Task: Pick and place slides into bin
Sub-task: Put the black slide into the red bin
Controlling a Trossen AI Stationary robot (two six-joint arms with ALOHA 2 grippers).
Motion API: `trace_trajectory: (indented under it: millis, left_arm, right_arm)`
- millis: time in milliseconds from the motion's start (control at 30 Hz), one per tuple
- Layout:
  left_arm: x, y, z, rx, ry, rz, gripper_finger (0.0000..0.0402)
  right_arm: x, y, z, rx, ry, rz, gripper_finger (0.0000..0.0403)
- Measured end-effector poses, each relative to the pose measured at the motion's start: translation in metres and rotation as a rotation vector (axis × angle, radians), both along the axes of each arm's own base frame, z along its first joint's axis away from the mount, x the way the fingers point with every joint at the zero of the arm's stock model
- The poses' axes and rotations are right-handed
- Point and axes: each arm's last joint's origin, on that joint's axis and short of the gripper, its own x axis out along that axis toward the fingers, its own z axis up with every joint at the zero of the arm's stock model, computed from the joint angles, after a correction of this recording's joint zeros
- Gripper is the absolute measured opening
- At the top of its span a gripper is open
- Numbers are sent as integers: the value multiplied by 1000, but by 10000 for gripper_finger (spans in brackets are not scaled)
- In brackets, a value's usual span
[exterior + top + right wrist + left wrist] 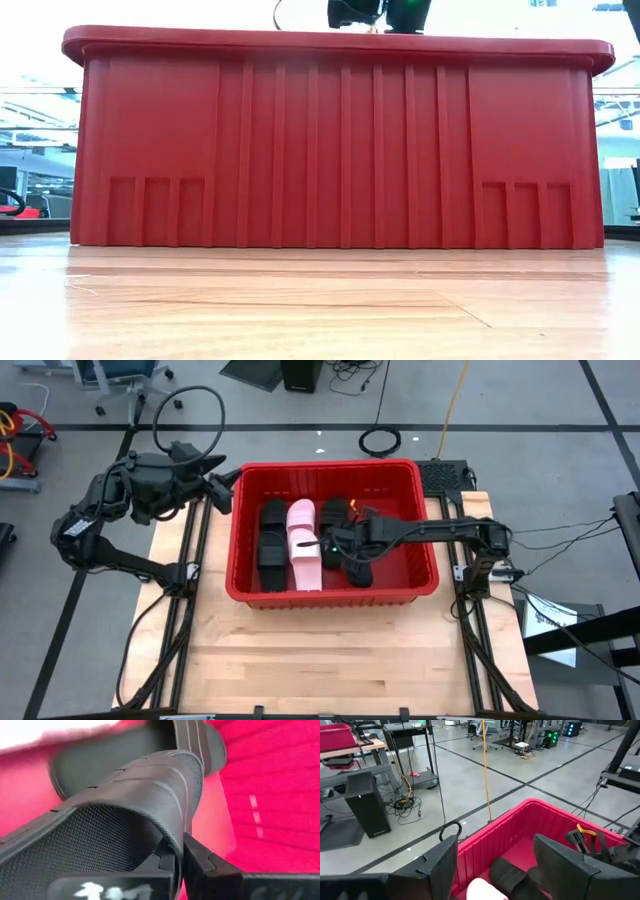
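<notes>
The red bin (pixel 420 575) stands mid-table. Inside it lie a black slide (pixel 272 538), a pink slide (pixel 304 545) and another black slide (pixel 331 515), soles on the bin's floor. My right gripper (pixel 332 546) reaches into the bin from the table's right and is shut on a further black slide (pixel 125 820), which fills the right wrist view. My left gripper (pixel 222 491) hangs open above the bin's far left corner with nothing between its fingers (pixel 440 865). The low view shows only the bin's near wall (pixel 340 150). My right gripper pinches the edge of the black slide's broad strap (pixel 172 842) between its two fingers (pixel 200 862). The fingers slant down from the table's right. The slide is inside the bin; whether it hangs clear of the floor, I cannot tell.
The bin's thick rim (pixel 330 468) stands high around the slides. Bare wooden tabletop (pixel 330 655) lies on the near side of the bin. Black frame rails (pixel 190 550) run along both table sides. Cables and office gear lie on the floor beyond.
</notes>
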Motion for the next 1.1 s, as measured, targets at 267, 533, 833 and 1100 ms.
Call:
trace_trajectory:
  millis: [267,533,833,1100]
  left_arm:
    - [1,-1,0,15,28,-50,255]
    - [2,-2,-1,11,35,-96,255]
    - [2,-2,-1,25,52,-116,255]
    - [2,-3,-2,33,75,-157,255]
  right_arm:
    - [30,2,8,19,-88,-37,0]
    - [52,7,-8,52,-27,-34,0]
    - [54,-2,-36,60,79,-112,3]
    - [63,-4,-37,110,4,-92,3]
